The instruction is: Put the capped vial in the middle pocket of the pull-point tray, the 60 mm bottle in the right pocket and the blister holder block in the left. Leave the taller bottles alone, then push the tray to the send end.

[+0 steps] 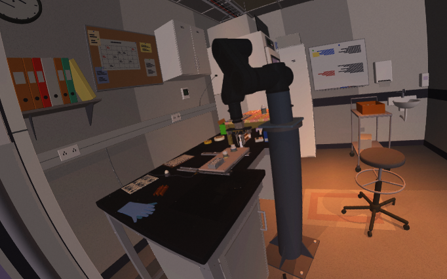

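Observation:
The bottles behind the tray are partly hidden by my gripper (238, 141), and I cannot tell them apart by height at this distance. The pull-point tray (224, 160) lies on the black bench, with the grey blister holder block (215, 162) in its near pocket and the capped vial (233, 148) standing in a pocket further back. My gripper hangs just beyond the far end of the tray, closed on a small pale bottle (241, 140) that stands upright between its fingers.
Behind the work stand a green block (222, 129), a tape roll (218, 138) and a patterned tray (255, 116). The arm's column (284, 180) rises at the right of the bench. A blue glove (137, 210), red tubes (160, 189) and printed cards (139, 183) lie on the near bench.

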Robot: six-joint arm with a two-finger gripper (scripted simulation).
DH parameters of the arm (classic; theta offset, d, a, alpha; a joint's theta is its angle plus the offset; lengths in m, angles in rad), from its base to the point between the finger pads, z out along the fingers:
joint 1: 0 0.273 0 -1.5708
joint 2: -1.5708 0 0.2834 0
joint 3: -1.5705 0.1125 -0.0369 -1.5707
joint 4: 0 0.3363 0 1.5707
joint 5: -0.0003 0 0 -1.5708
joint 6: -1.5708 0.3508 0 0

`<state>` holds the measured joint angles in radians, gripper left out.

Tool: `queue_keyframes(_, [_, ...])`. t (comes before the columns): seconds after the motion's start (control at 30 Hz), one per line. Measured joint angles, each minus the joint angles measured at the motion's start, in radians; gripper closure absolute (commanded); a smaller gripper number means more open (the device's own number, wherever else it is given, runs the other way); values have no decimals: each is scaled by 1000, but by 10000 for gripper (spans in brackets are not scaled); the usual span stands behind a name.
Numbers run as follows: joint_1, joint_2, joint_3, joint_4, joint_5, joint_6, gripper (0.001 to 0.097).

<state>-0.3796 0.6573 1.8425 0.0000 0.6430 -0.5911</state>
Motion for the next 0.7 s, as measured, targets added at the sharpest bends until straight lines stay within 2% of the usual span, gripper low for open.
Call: queue_keyframes(0.7, [23, 29, -57, 0, 28, 23, 941])
